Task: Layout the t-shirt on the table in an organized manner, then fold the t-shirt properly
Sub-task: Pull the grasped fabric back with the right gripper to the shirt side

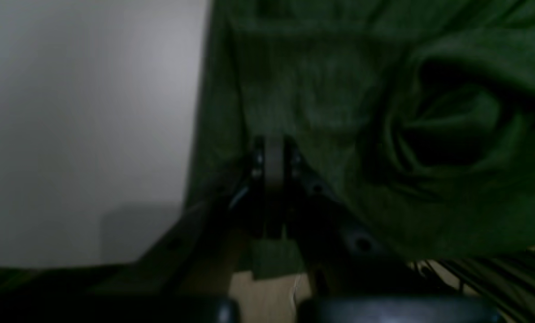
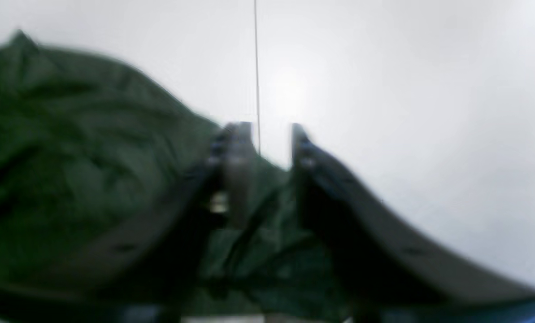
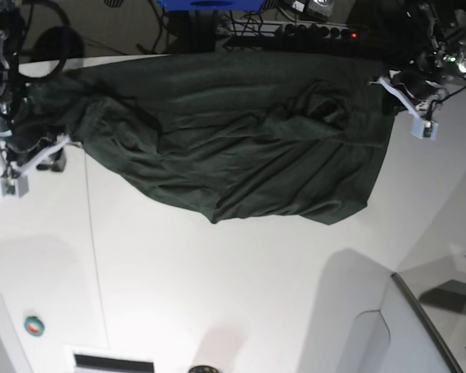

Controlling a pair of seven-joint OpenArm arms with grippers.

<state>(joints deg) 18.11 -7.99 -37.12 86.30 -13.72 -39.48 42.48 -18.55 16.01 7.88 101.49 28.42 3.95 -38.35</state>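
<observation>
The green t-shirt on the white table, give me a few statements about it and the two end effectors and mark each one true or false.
1. The t-shirt lies spread across the far part of the table. True.
2. The t-shirt is already folded into a neat square. False: it is stretched out and wrinkled, with a bunched ridge near the middle.
3. The left end effector is shut on the t-shirt. True: its jaws are together with cloth between them.
4. The right end effector is clamped tight. False: its jaws stand apart, with green cloth and table showing between them.
5. The t-shirt has a large printed logo. False: it looks plain dark green.
</observation>
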